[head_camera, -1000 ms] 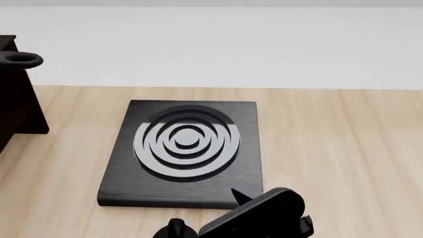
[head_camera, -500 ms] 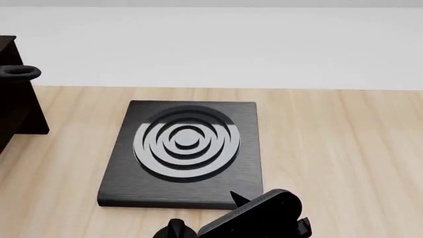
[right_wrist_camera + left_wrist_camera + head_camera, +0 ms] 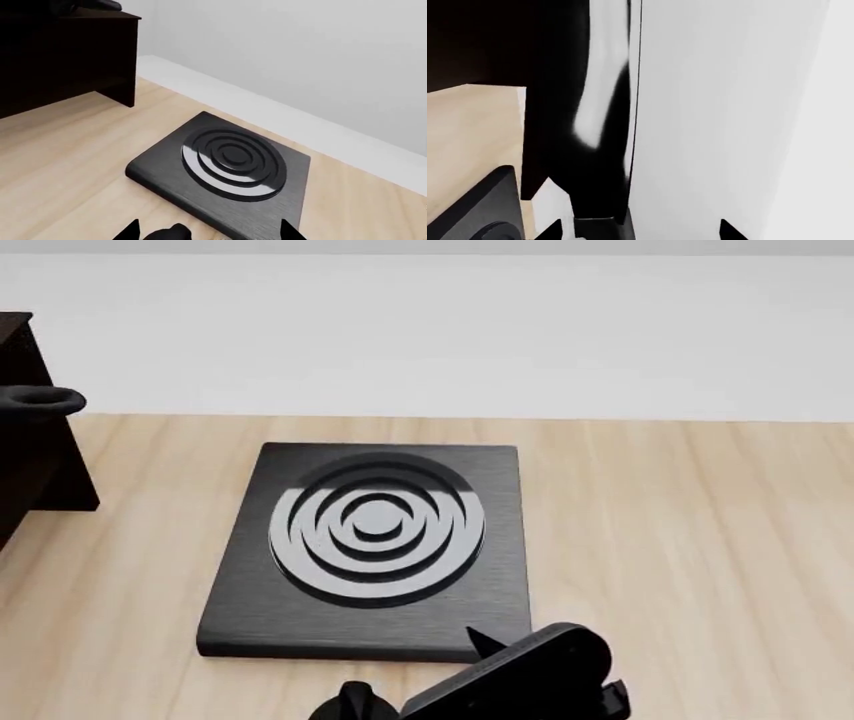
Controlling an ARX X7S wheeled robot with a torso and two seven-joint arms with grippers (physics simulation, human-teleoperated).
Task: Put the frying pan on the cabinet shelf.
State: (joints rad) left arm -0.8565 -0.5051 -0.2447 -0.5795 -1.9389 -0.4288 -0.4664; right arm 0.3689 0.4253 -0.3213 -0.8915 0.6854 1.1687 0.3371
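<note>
Only the frying pan's black handle shows. Its loop end (image 3: 40,400) sticks out beside the dark cabinet shelf (image 3: 30,460) at the far left of the head view. In the left wrist view the handle (image 3: 602,150) runs away from the camera alongside the dark cabinet (image 3: 494,40). My left gripper (image 3: 639,231) is open, its fingertips wide apart, with the handle between them close to one finger. My right gripper (image 3: 207,232) is open and empty, low over the table in front of the burner plate. The pan's bowl is hidden.
A square black burner plate (image 3: 374,540) with concentric rings lies mid-table; it also shows in the right wrist view (image 3: 227,175). My right arm (image 3: 527,675) is at the plate's near edge. The wooden table (image 3: 694,540) ends at a white wall behind.
The handle's loop has sunk lower beside the cabinet in the head view. My right arm has barely moved.
</note>
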